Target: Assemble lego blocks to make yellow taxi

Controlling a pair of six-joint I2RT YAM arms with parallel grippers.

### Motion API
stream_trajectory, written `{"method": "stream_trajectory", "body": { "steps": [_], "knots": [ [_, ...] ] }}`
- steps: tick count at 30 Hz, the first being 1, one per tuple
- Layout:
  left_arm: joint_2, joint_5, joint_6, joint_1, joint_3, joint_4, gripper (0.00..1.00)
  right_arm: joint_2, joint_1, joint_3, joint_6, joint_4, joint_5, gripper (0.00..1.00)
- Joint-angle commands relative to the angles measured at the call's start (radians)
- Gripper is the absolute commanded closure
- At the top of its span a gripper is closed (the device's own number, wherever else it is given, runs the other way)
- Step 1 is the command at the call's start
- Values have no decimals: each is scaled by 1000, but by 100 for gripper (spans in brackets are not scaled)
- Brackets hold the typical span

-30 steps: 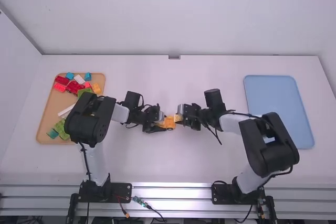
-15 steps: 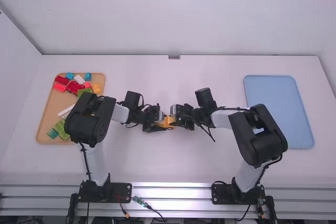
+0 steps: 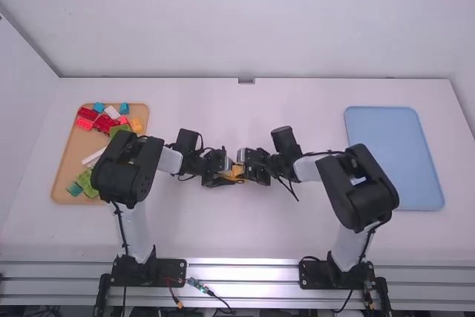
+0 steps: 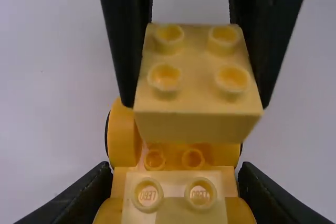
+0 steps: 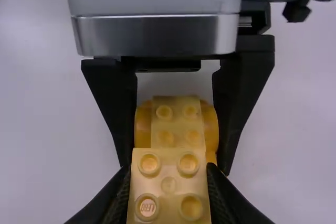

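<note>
Just left of the table's middle, my left gripper [image 3: 223, 174] is shut on the orange car base [image 3: 237, 171]. Facing it from the right is my right gripper [image 3: 246, 167]. In the left wrist view, the fingers of my left gripper [image 4: 175, 184] clasp the wheeled base [image 4: 124, 137], which bears a pale yellow brick [image 4: 176, 205] on its near part. A second yellow brick [image 4: 197, 90], gripped by the right fingers, overlaps the base's far part there. In the right wrist view my right gripper [image 5: 169, 174] is shut on this brick [image 5: 169, 187]; contact underneath cannot be told.
At the left, an orange-brown tray [image 3: 67, 161] holds red, green, blue, white and yellow bricks, partly under the left arm. A blue tray [image 3: 393, 146] lies at the right, close by the right arm's elbow.
My right gripper has moved left with its yellow brick, up to the car base, its arm shifting left as well. The left arm has kept still with the base.
</note>
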Motion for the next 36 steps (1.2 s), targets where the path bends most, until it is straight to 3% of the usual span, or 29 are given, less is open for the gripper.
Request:
{"method": "stream_trajectory", "body": {
  "steps": [1,29,36],
  "knots": [
    [14,-5,16,-8,6,-3,48,16,12,19,7,0,18,100],
    [14,-5,16,-8,6,-16,53,23,16,22,6,11,41,100],
    [14,-5,61,-9,6,-45,58,96,15,72,52,6,41,100]
  ]
}}
